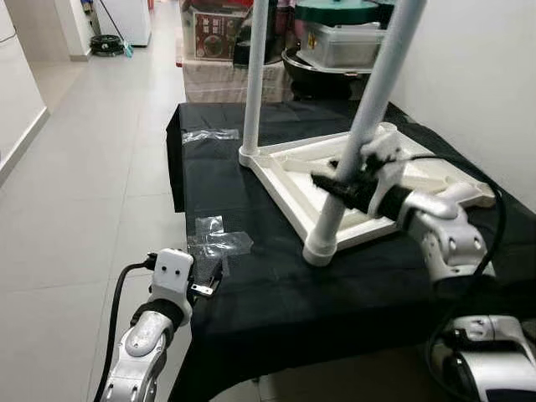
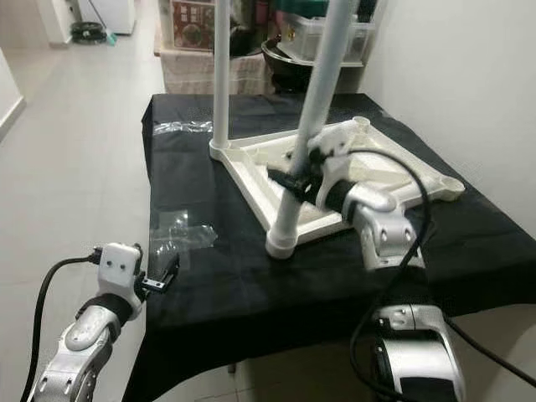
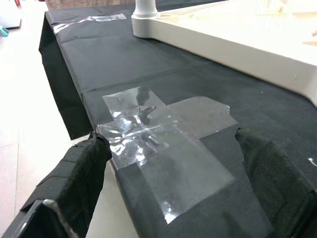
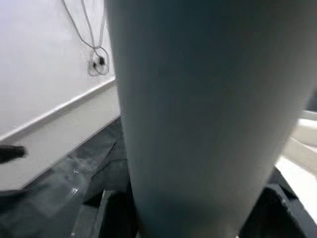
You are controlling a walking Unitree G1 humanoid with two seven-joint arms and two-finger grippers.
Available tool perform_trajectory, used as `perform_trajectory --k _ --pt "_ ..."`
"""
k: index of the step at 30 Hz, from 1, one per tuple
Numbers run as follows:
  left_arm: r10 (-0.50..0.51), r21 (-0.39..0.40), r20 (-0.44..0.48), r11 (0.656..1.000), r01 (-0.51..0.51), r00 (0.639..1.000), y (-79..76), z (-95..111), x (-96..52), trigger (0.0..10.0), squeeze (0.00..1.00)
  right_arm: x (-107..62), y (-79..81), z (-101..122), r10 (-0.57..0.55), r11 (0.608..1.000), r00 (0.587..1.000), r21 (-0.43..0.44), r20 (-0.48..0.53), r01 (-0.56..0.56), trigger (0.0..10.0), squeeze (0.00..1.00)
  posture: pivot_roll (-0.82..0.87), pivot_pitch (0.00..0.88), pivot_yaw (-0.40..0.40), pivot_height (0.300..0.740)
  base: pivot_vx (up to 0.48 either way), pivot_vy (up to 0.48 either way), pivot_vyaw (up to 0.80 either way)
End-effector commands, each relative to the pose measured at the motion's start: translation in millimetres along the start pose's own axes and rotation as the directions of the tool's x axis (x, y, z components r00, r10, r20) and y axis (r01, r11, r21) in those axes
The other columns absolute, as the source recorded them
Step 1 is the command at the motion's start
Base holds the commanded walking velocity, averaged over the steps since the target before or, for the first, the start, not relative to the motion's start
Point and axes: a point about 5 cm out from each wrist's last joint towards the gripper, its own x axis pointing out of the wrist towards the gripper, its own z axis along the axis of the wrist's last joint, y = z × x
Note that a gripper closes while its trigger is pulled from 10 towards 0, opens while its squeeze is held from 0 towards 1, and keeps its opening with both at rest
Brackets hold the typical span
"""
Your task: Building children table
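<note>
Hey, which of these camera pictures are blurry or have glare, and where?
Right wrist view: soft and out of focus, the white table leg too close to the lens. Left wrist view: sharp on the clear tape, which glints with glare, while the left end effector fingers blur at the edges. Eye views: evenly lit, fairly sharp.

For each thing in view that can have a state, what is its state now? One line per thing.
White plastic tabletop: upside down on the black cloth.
Near white table leg: standing in its corner socket, leaning.
Far white table leg: upright in its socket.
Right gripper: shut on the near leg.
Left gripper: open, at the clear tape.
</note>
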Motion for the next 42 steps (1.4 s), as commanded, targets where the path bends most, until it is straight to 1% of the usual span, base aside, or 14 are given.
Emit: perform_trajectory --k 1,4,8,11,14,17,18,24,25,28,34,35,37,42 --pt "-0.014 0.006 -0.012 1.0 0.015 1.0 -1.8 -3 -1.7 10.0 0.0 11.6 15.6 -31 0.033 0.998 0.989 0.059 -0.146 -0.025 0.0 0.0 0.08 0.0 -0.115 0.74 0.0 0.0 0.0" --pt "-0.016 0.005 -0.013 1.0 0.016 1.0 -2.2 -3 -1.4 10.0 0.0 17.0 7.3 -41 -0.155 0.982 0.971 0.079 -0.184 0.172 0.0 0.0 0.08 0.0 -0.112 0.74 0.0 0.0 0.0" --pt "-0.023 -0.001 -0.012 1.0 0.023 1.0 -5.3 -2 1.3 10.0 0.0 -2.3 1.9 -87 -0.758 0.543 0.557 0.144 -0.34 0.827 0.0 0.0 0.07 0.0 -0.106 0.74 0.0 0.0 0.0" --pt "-0.025 -0.001 -0.011 1.0 0.025 1.0 -5.6 -2 1.1 10.0 0.0 -6.8 9.7 -89 -0.788 0.501 0.516 0.138 -0.337 0.855 0.0 0.0 0.07 0.0 -0.104 0.74 0.0 0.0 0.0" --pt "-0.027 0.0 -0.014 1.0 0.027 1.0 -4.6 -2 0.5 10.0 0.0 -8.1 24.4 -79 -0.81 0.52 0.529 0.109 -0.254 0.847 0.0 0.0 0.07 0.0 -0.101 0.74 0.0 0.0 0.0" --pt "-0.029 0.0 -0.017 1.0 0.029 0.999 -3.4 -2 0.5 10.0 0.0 0.5 30.8 -61 -0.766 0.607 0.62 0.127 -0.172 0.785 10.0 0.0 0.06 0.0 -0.097 0.74 0.0 0.0 0.0" --pt "-0.029 -0.001 -0.017 1.0 0.029 0.999 -3.7 -3 1.0 10.0 0.0 3.3 28.9 -48 -0.743 0.641 0.661 0.168 -0.109 0.749 10.0 1.0 0.06 0.0 -0.099 0.74 0.0 0.0 0.0" --pt "-0.031 -0.006 -0.016 1.0 0.031 0.999 -5.2 -3 2.3 10.0 0.0 14.1 20.9 -11 -0.62 0.771 0.783 0.225 0.052 0.596 10.0 1.0 0.06 0.0 -0.098 0.74 0.0 0.0 0.0" --pt "-0.032 -0.006 -0.016 0.999 0.031 0.999 -5.4 -3 2.4 10.0 0.0 19.1 20.1 3 -0.517 0.843 0.848 0.242 0.117 0.481 10.0 0.0 0.06 0.0 -0.098 0.74 0.0 0.0 0.0" --pt "-0.031 -0.004 -0.016 1.0 0.031 0.999 -4.7 -3 2.5 10.0 0.0 16.1 25.0 30 -0.085 0.995 0.972 0.071 0.22 0.071 10.0 0.0 0.06 0.0 -0.101 0.74 0.0 0.0 0.0" --pt "-0.027 -0.004 -0.012 1.0 0.027 1.0 -4.7 -2 3.0 10.0 0.0 9.3 28.6 17 0.112 0.992 0.988 -0.072 0.108 -0.104 10.0 0.0 0.06 0.0 -0.11 0.74 0.0 0.0 0.0" --pt "-0.025 -0.004 -0.012 1.0 0.025 1.0 -4.8 -2 2.7 10.0 0.0 11.7 28.9 13 0.105 0.992 0.99 -0.08 0.097 -0.098 3.6 0.0 0.07 0.0 -0.115 0.74 0.0 0.0 0.0" --pt "-0.023 -0.005 -0.013 1.0 0.023 1.0 -4.9 -3 1.5 10.0 0.0 17.9 33.1 10 0.087 0.995 0.991 -0.046 0.103 -0.083 0.0 0.0 0.07 0.0 -0.119 0.74 0.0 0.0 0.0" --pt "-0.02 -0.004 -0.014 1.0 0.02 1.0 -4.4 -3 0.2 10.0 0.0 23.2 40.6 -1 0.084 0.996 0.994 -0.022 0.066 -0.082 0.0 0.0 0.08 0.0 -0.12 0.74 0.0 0.0 0.0"
